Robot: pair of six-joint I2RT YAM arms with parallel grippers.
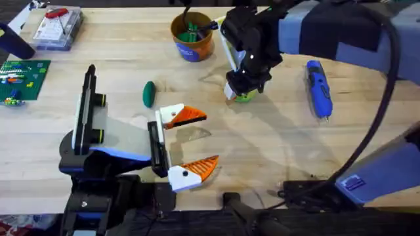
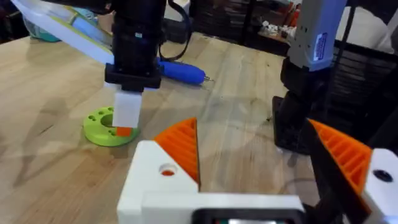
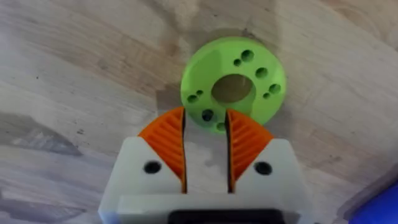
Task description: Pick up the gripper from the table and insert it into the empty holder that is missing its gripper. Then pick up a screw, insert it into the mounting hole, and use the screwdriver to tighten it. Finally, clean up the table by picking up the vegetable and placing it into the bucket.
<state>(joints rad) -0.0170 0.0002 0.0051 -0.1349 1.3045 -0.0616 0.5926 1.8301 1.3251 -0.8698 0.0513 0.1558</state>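
The right hand [image 1: 244,90] points straight down at the far middle of the wooden counter [image 1: 275,137], its fingertips just above a lime-green ring disc [image 3: 234,87] with small holes. In the right wrist view its two orange ribbed pads [image 3: 168,146] stand a little apart, with a narrow gap between them and nothing held; the tips overlap the near rim of the disc.

The left hand [image 1: 191,143] is held well above the middle of the counter, its two white fingers with orange wedge tips spread wide apart and empty. In the left wrist view the right arm's hand hangs beyond it over the green disc.

The vegetable [image 1: 149,94], a small dark green oval, lies on the counter just beyond the left hand's far finger, well left of the disc. The bucket [image 1: 192,37], orange with a blue band, stands at the far edge, close to the left of the right arm, with green and dark bits inside. A blue screwdriver [image 1: 319,87] lies to the right of the right hand. A clear parts box [image 1: 58,27] sits at the far left corner, and a green board [image 1: 21,78] nearer along the left edge.
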